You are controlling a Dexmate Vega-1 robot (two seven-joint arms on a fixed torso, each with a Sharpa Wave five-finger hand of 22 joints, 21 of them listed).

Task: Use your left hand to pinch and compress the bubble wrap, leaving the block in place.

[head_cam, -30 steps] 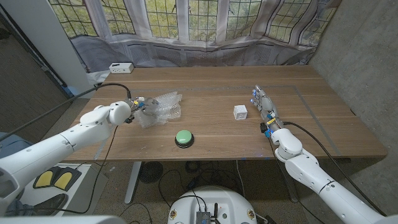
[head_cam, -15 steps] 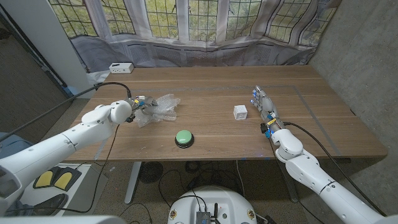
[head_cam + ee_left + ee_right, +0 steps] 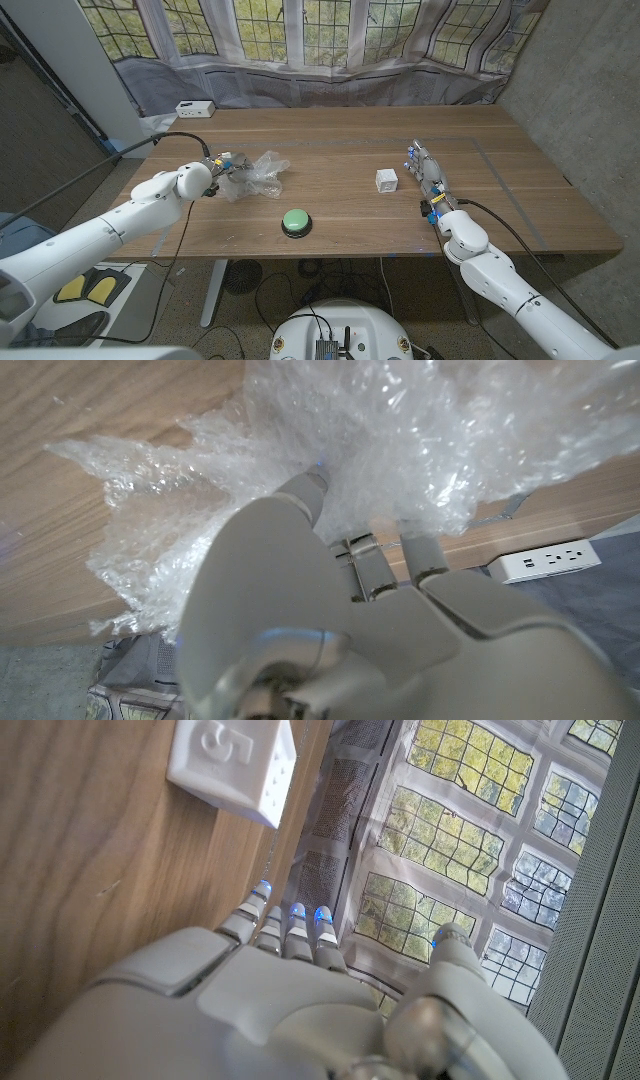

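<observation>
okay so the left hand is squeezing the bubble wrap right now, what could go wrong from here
1. The left hand grips only one side of the bubble wrap, so the loose sheet could slide across the table rather than compress.
2. The green button sits near the wrap; a drifting hand or wrap might press it.
3. The right hand waits beside the block; any twitch could nudge it.

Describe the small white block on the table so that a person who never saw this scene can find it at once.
Look at the wooden table and go to the robot's right side. The block stands there, just beside the right hand. It is a small white cube with a number on one face, unlike the green round button and the crumpled bubble wrap.
</observation>
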